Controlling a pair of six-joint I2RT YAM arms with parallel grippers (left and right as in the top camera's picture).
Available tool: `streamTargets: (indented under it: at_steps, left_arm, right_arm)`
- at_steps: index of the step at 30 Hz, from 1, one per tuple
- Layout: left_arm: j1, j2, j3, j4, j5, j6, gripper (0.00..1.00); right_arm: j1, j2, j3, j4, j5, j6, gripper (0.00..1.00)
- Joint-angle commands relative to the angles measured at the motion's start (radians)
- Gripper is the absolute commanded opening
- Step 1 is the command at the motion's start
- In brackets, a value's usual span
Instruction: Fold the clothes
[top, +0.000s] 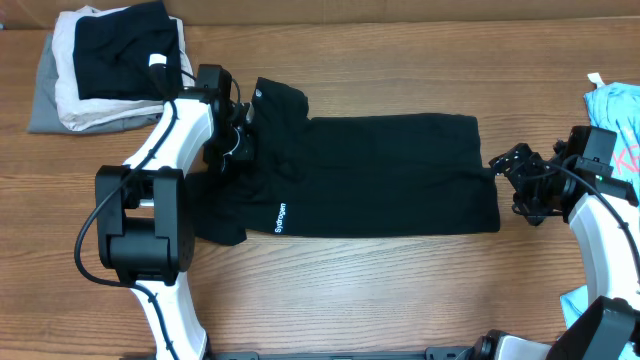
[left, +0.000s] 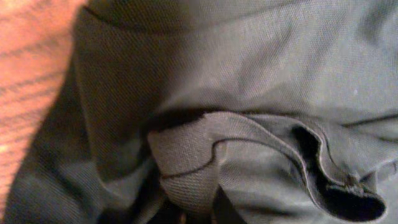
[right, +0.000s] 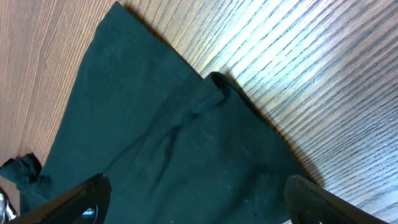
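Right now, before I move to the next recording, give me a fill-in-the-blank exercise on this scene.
1. The black garment lies spread flat on a ___ table.
2. The right gripper stands ___ over the garment's edge.
3. The folded pile has a ___ piece on top.
4. The shirt by the right arm is light ___.
Missing words: wooden; open; black; blue.

Overhead: looks straight down on the whole table (top: 400, 290). Left and right wrist: close, angled down onto the clothes (top: 380, 180), shared by all three views.
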Motion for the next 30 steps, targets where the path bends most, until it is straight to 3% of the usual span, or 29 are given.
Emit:
streamTargets:
  at_steps: [1, 8, 13, 14, 16, 18, 23, 30]
  left_arm:
    - [0.006, 0.004, 0.024, 0.036, -0.041, 0.023, 0.06]
    - [0.005, 0.004, 0.024, 0.144, -0.040, 0.073, 0.04]
    - [0.005, 0.004, 0.024, 0.187, -0.041, 0.114, 0.12]
    - [0.005, 0.004, 0.024, 0.194, -0.041, 0.117, 0.20]
    - [0.005, 0.004, 0.024, 0.202, -0.045, 0.120, 0.67]
    - [0.005, 0.004, 0.024, 0.208, -0.066, 0.120, 1.00]
    - [0.005, 0.003, 0.052, 0.167, -0.146, 0.119, 1.00]
    - [0.005, 0.002, 0.212, -0.086, -0.141, 0.024, 0.98]
  right_arm:
    - [-0.002, 0.005, 0.000, 0.006, 0.007, -0.005, 0.92]
    - [-0.002, 0.005, 0.000, 0.006, 0.008, -0.005, 0.90]
    - [-0.002, 0.005, 0.000, 0.006, 0.019, -0.005, 0.89]
    - [-0.002, 0.005, 0.000, 0.006, 0.019, -0.005, 0.89]
    - [-0.002, 0.005, 0.000, 0.006, 0.021, -0.005, 0.89]
    - [-0.002, 0.005, 0.000, 0.006, 0.027, -0.005, 0.89]
    - [-0.002, 0.005, 0.000, 0.005, 0.026, -0.005, 0.89]
    - [0.005, 0.007, 0.000, 0.006, 0.025, -0.004, 0.87]
